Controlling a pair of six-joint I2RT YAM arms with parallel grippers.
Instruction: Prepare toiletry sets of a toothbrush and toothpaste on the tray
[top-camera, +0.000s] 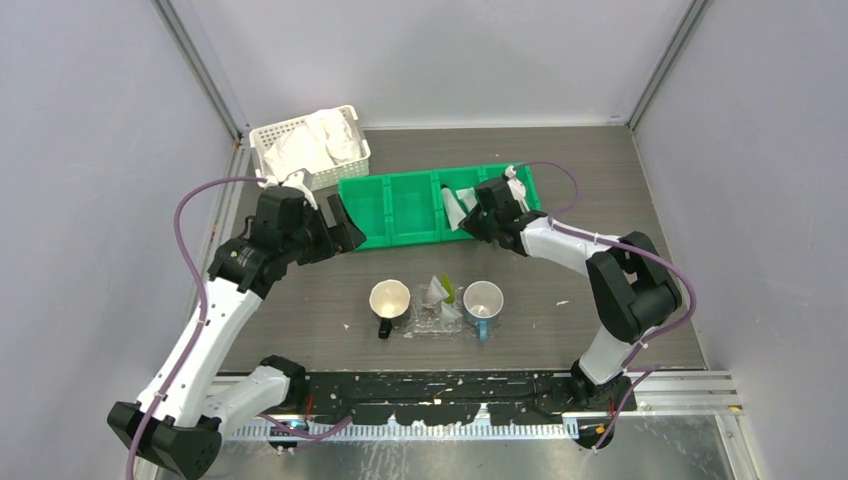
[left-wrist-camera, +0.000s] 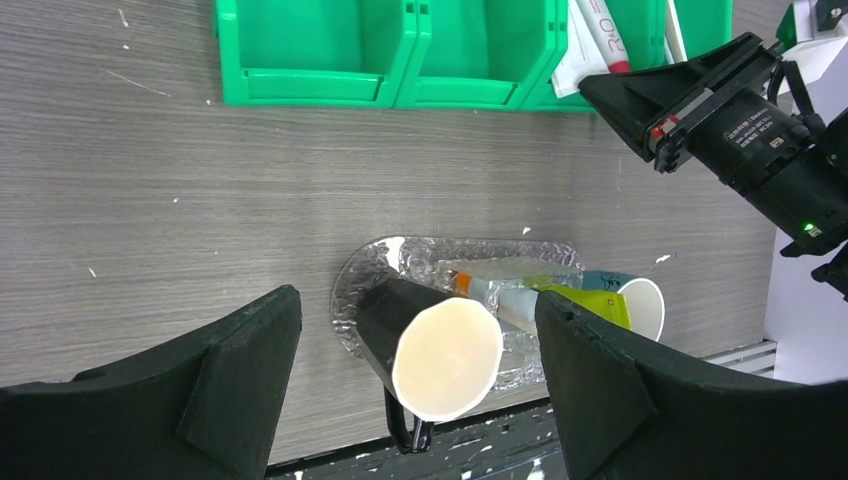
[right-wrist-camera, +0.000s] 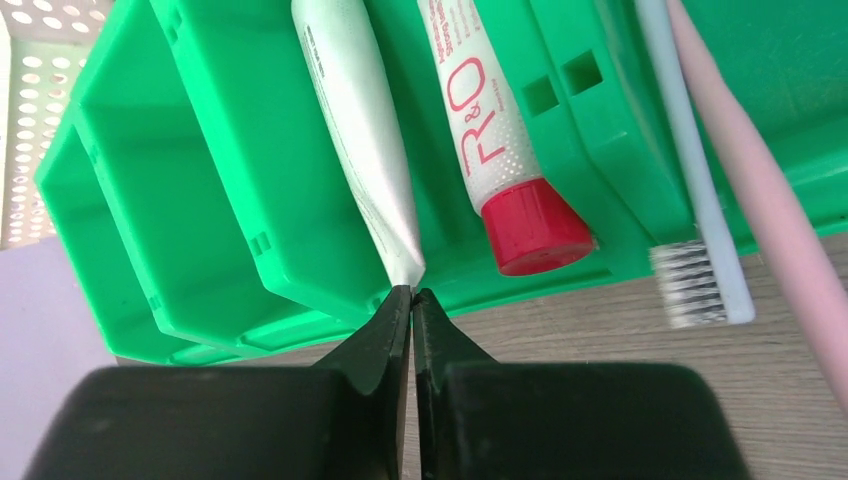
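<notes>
The right gripper (right-wrist-camera: 410, 295) reaches into the green four-compartment bin (top-camera: 410, 205) at the far side of the table (top-camera: 330, 290). Its jaws are pressed together on the crimped tail of a white toothpaste tube (right-wrist-camera: 355, 130). The tube lies lengthwise in the bin's third compartment from the left, its tail pointing toward the near rim. Just beside it lies a red-capped toothpaste tube (right-wrist-camera: 485, 140), cap toward the same rim.

Across the divider, in the end compartment at the bin's right, lie a pale blue toothbrush (right-wrist-camera: 690, 160) and a pink toothbrush (right-wrist-camera: 765, 190). They lie side by side, and the blue one's bristled head juts past the bin's near edge over the table.

The left gripper (left-wrist-camera: 415, 305) hovers off the bin's left end, its jaws spread wide with nothing between them. The white lattice basket (top-camera: 338, 176), heaped with crumpled white material, stands by it in the table's far left corner.

The clear tray (left-wrist-camera: 365, 270) sits near the middle of the table's near edge. A black mug (top-camera: 389, 298) stands at its left end and a blue mug (top-camera: 483, 300) at its right. A yellow-green toothpaste tube (left-wrist-camera: 590, 298) lies on the tray beside a paler tube. From these views it is not clear whether a toothbrush is on the tray.
</notes>
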